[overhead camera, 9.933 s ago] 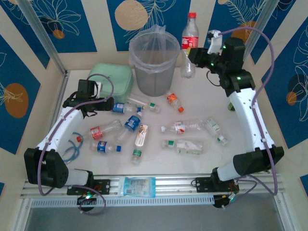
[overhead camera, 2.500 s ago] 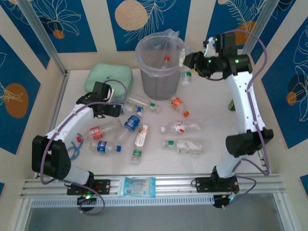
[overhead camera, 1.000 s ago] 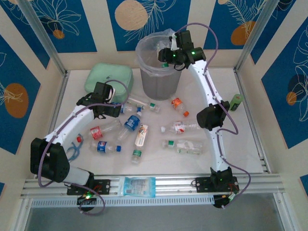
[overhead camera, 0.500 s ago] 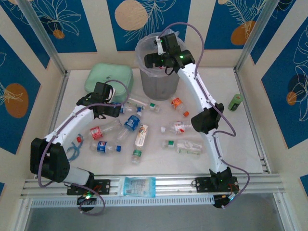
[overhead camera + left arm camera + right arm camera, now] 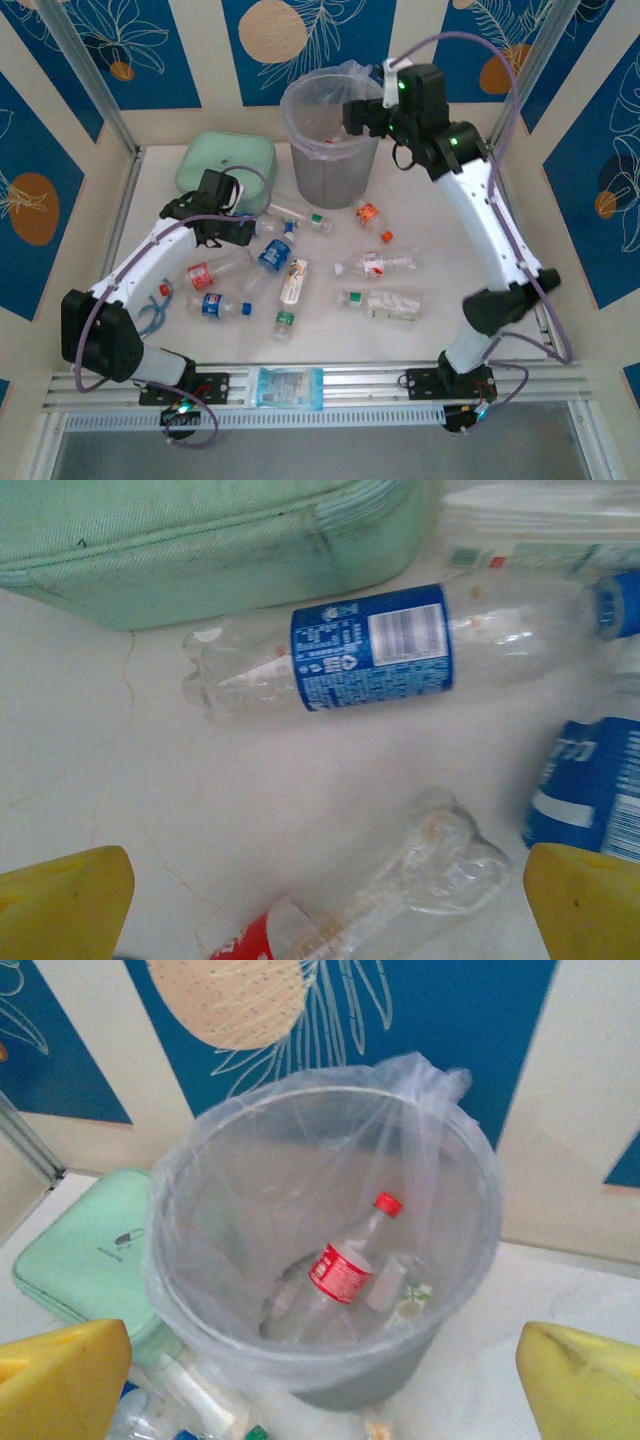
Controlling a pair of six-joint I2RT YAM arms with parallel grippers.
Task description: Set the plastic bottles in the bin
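Now | left gripper (image 5: pixel 325 905) spread wide, empty | right gripper (image 5: pixel 325 1375) spread wide, empty, facing bin (image 5: pixel 480 1160)

Soft, even overhead light washes the pale worktop (image 5: pixel 340 345), leaving only faint shadows under the arms. The top view looks slightly hazy. In both wrist views the yellow fingers (image 5: pixel 60 900) blur, and the bag-lined bin (image 5: pixel 230 1220) shows a mild sheen.
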